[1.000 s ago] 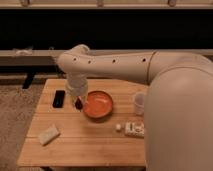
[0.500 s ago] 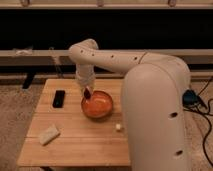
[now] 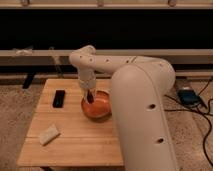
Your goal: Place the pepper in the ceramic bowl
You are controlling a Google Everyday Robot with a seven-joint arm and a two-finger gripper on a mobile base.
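Now the gripper [image 3: 90,98] hangs just over the ceramic bowl [image 3: 100,111], the pepper is not clearly visible; whether the pincer grasps it I cannot tell, nor whether placing is finished

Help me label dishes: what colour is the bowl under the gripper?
Orange ceramic bowl, glossy inside, clearest in the camera view; the gripper hangs over it.

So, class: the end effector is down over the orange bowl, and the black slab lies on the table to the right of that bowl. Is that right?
Not quite. The camera view shows the black slab lying to the left of the orange bowl in the picture, not the right. The rest holds: the end effector is down over the bowl, on the table.
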